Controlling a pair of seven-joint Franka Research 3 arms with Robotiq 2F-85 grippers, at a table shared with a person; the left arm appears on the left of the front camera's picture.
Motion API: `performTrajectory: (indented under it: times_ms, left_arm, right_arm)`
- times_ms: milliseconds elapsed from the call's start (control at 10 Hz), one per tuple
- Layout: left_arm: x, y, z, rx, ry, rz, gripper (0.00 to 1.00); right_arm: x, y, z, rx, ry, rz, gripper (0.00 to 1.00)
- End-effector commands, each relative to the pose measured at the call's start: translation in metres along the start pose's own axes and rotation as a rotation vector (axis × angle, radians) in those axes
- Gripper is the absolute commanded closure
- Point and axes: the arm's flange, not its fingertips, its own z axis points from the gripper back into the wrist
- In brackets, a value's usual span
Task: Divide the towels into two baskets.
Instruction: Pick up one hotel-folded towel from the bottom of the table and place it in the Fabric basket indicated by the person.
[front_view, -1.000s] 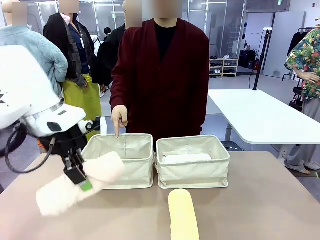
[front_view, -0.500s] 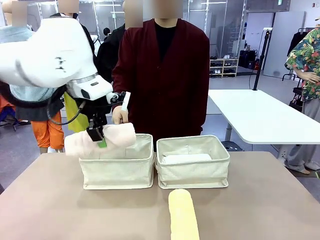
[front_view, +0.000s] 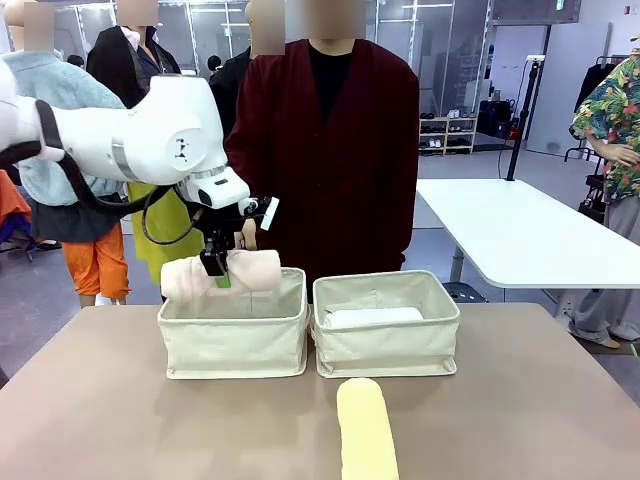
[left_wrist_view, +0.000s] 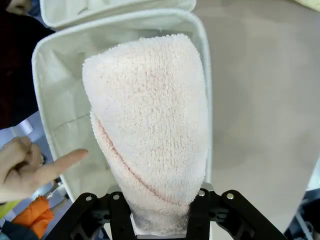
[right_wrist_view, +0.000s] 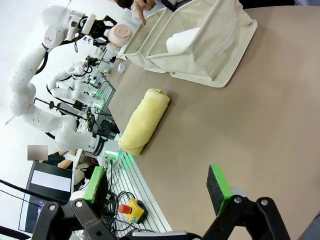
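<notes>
Towel in hand: the cream-peach roll hangs level over the open mouth of the left basket, at about rim height and toward its near side. The left gripper has it pinched near the middle, jaws clamped hard into the terry. In the left wrist view the roll runs along the basket's long axis and nearly matches its length, so there is little room to spare at either end. What shows of the basket floor around it looks bare.

The step in hand, as I judge it, is the drop into this basket. To do it well, bring the roll straight down with both ends level until it sits below the stitched rim, and only then let the jaws part. The fabric walls are soft, so an end that catches the rim could fold the wall in or leave the roll perched on top. A person's hand points a finger at the basket's far wall, just beside the descent path, so any sideways drift should go away from it.

Next door, the right basket holds a white towel. A yellow towel lies on the table at the near edge. The right gripper is spread wide and empty, well above the table.
</notes>
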Motion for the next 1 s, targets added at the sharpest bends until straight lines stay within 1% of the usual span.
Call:
performTrajectory:
  times_ms: [0, 200, 400, 500, 600, 700, 900]
  left_arm:
    - [-0.002, 0.025, -0.016, 0.014, 0.047, -0.042, 0.63]
    - [-0.01, 0.044, -0.035, -0.044, 0.014, -0.021, 0.63]
    - [-0.013, 0.054, -0.043, -0.079, -0.015, -0.012, 0.63]
    - [-0.013, 0.056, -0.044, -0.083, -0.004, -0.013, 0.29]
    - [-0.014, 0.055, -0.045, -0.086, 0.002, -0.017, 0.24]
    - [-0.013, 0.054, -0.046, -0.086, 0.005, -0.017, 0.0]
    - [-0.012, 0.053, -0.045, -0.083, 0.01, -0.012, 0.0]
  right_arm:
    - [-0.002, 0.005, 0.001, -0.003, 0.009, 0.0, 0.0]
    - [-0.002, 0.005, 0.001, -0.003, 0.009, 0.0, 0.0]
    - [-0.002, 0.005, 0.001, -0.003, 0.009, 0.0, 0.0]
    - [-0.002, 0.005, 0.001, -0.003, 0.009, 0.0, 0.0]
    - [-0.002, 0.005, 0.001, -0.003, 0.009, 0.0, 0.0]
    - [-0.002, 0.005, 0.001, -0.003, 0.009, 0.0, 0.0]
    - [-0.002, 0.005, 0.001, -0.003, 0.009, 0.0, 0.0]
